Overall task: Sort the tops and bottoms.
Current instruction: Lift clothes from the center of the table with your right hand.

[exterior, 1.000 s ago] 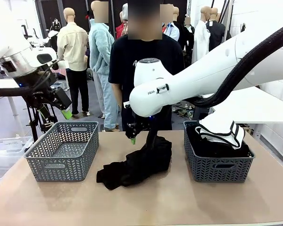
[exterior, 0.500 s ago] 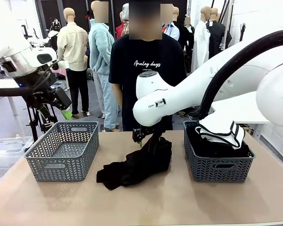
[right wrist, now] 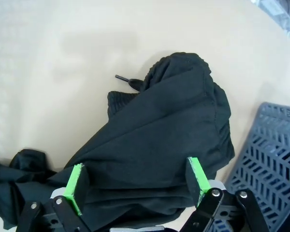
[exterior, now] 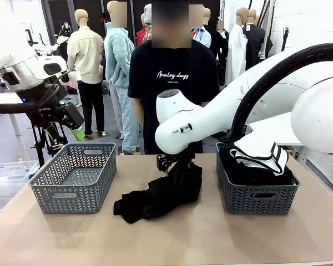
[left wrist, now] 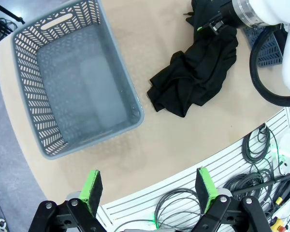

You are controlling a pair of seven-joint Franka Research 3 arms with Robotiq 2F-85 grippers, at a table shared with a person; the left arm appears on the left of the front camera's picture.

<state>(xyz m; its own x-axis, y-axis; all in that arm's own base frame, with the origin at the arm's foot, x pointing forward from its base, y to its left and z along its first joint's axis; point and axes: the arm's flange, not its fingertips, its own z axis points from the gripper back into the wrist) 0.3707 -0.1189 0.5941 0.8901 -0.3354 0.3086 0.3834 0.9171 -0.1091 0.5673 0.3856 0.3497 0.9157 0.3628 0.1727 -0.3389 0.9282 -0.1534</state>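
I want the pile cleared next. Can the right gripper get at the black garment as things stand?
Probably yes: the right gripper is open just above the black garment, nothing between them.

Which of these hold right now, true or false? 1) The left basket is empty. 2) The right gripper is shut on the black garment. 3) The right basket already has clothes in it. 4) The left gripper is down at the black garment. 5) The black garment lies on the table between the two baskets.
1) True: the left basket holds nothing.
2) False: the right gripper is open, its green pads standing on either side of the black garment, not yet closed.
3) True: the right basket holds dark clothing with a white garment on top.
4) False: the left gripper is open, raised well above the table near the left basket.
5) True.
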